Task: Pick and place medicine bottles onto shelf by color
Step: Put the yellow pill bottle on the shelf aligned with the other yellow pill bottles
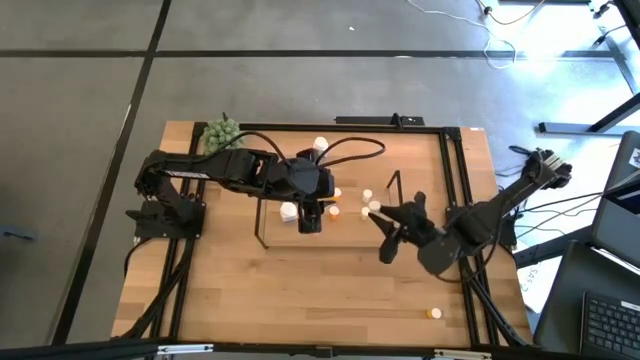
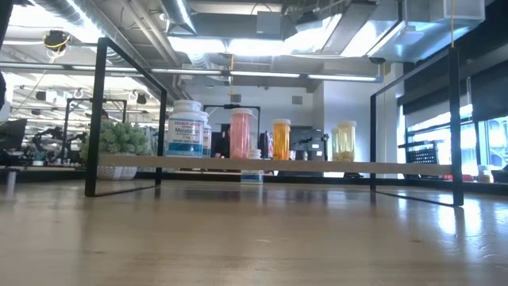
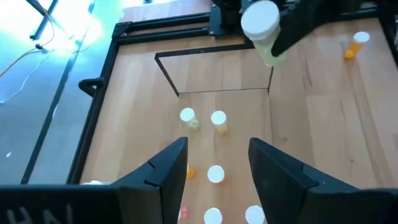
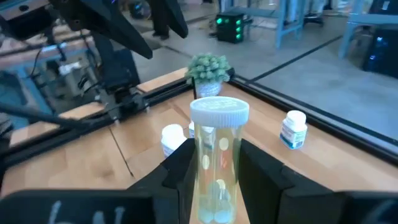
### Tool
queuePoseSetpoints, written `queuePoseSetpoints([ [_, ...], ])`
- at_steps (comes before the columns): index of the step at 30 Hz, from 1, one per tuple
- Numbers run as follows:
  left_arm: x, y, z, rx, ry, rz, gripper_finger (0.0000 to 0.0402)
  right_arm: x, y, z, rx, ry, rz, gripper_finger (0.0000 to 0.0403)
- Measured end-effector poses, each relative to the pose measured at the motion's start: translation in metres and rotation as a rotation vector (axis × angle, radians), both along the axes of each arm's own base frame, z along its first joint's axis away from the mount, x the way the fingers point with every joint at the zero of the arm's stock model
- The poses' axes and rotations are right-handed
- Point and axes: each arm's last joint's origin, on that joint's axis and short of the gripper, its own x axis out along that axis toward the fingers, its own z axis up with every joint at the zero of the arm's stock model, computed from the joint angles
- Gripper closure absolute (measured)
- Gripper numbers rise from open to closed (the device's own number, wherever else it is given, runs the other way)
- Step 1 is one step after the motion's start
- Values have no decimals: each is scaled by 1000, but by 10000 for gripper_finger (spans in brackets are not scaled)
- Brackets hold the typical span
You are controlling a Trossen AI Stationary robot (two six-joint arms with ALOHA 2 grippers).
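From above, your right gripper (image 1: 385, 232) sits just off the right end of the shelf (image 1: 262, 222), with the left gripper (image 1: 311, 217) hovering over the shelf's middle among the standing medicine bottles (image 1: 366, 196). At table level, white, pink, orange and yellow bottles stand in a row on the shelf board (image 2: 317, 166). In the right wrist view your jaws are clamped on a clear yellow bottle (image 4: 216, 163) held upright, and the left jaws stand open and empty, so keep the bottle vertical and set it beside the yellow one (image 2: 346, 141).
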Motion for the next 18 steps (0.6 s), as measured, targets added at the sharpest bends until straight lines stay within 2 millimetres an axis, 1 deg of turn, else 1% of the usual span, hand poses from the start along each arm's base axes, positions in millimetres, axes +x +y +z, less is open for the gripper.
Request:
queuePoseSetpoints([
  [5, 0, 5, 0, -3, 0, 12, 238, 8, 18, -14, -22, -33, -36, 295],
  [9, 1, 8, 0, -12, 0, 20, 238, 9, 29, -16, -6, -63, -19, 295],
  [14, 1, 7, -1, -39, -4, 37, 238, 3, 40, -18, -13, -61, 18, 295],
  [18, -2, 8, -4, -97, 22, 83, 238, -8, 51, -17, -27, -96, 16, 295],
])
